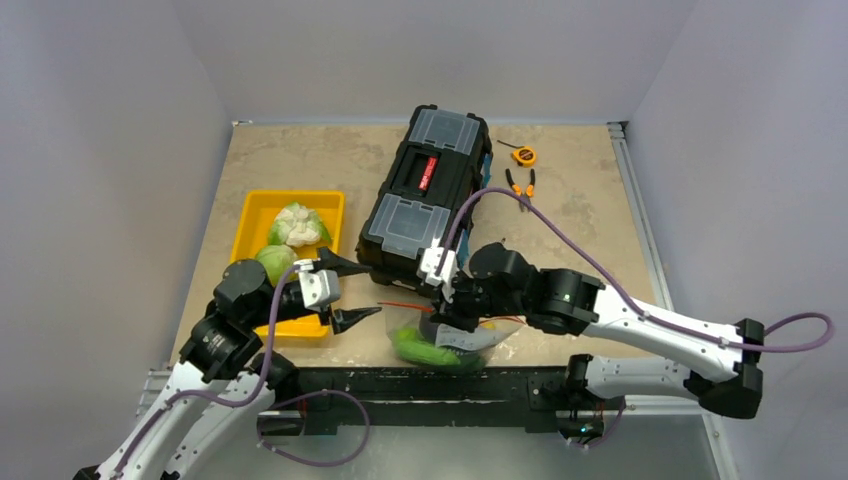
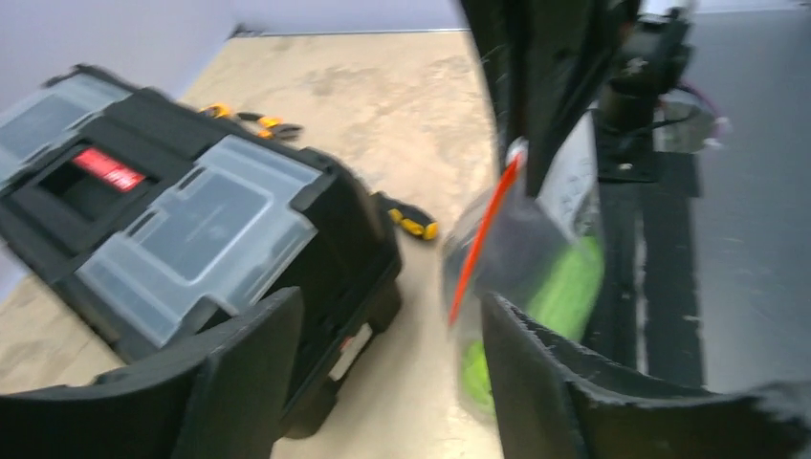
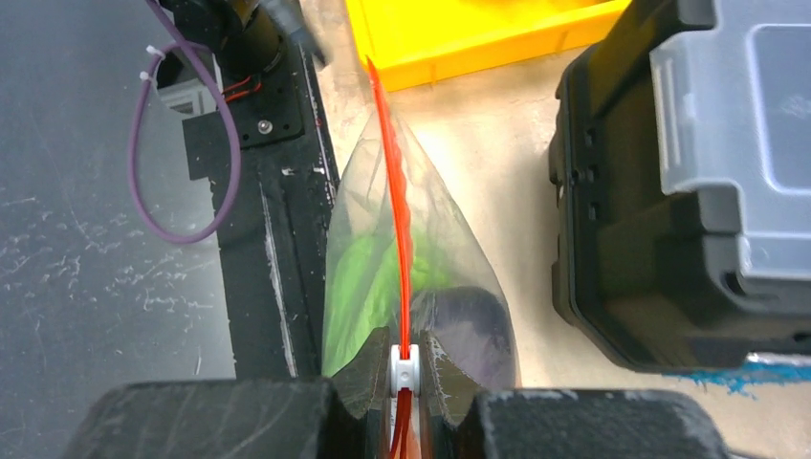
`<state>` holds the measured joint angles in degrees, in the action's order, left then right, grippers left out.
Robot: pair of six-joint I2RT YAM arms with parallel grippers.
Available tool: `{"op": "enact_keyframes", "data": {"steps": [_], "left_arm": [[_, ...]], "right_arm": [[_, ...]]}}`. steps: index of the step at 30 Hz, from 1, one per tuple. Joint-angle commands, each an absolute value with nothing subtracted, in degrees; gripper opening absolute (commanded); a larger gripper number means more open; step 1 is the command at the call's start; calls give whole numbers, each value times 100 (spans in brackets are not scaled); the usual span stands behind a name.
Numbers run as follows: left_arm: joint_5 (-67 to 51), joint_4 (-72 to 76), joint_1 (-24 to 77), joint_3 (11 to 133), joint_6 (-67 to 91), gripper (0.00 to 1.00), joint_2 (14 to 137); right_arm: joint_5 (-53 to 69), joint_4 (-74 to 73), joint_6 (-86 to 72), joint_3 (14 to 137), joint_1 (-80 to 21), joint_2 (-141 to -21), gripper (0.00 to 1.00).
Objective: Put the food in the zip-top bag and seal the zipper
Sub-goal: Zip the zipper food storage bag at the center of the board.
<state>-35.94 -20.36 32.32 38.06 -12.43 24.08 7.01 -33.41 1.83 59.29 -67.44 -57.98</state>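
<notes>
Now | right end effector [image 3: 406,375] clamped on zipper [image 3: 394,210] | left end effector [image 1: 352,292] spread apart, just beside zip-top bag [image 3: 459,251] | bag at near counter [image 1: 590,210] edge, green food [image 3: 359,277] inside.

No wording, brand, number or sign can be read in any view. The black toolbox [image 1: 425,200] on the worktop carries a red label [image 2: 108,170] set in the recess of its lid handle. The top view shows it only as a short red strip with pale flecks. In the left wrist view it bears white marks too blurred to make out as letters. The zip-top bag [image 1: 440,335] has a white label [image 1: 468,340] on its wall, seen from above as a pale patch. Any print on it is too small to resolve.
</notes>
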Motion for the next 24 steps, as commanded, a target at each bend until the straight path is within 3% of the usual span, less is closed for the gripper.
{"op": "enact_keyframes", "data": {"steps": [1, 7, 14, 24], "left_arm": [[-4960, -1729, 3224, 4385, -1237, 74, 2683], [-6139, -2590, 3394, 4969, -1825, 74, 3702], [-5628, -3076, 3977, 4982, -2232, 68, 4353], [-4546, -2838, 3974, 4672, -2204, 29, 4078]], "right_arm": [[1019, -3036, 509, 6392, -6731, -6230, 0], [1200, -2791, 686, 6637, -6732, -6630, 0], [1274, -2770, 834, 7065, -6732, -6886, 0], [1339, -2621, 871, 7186, -6732, -7068, 0]]}}
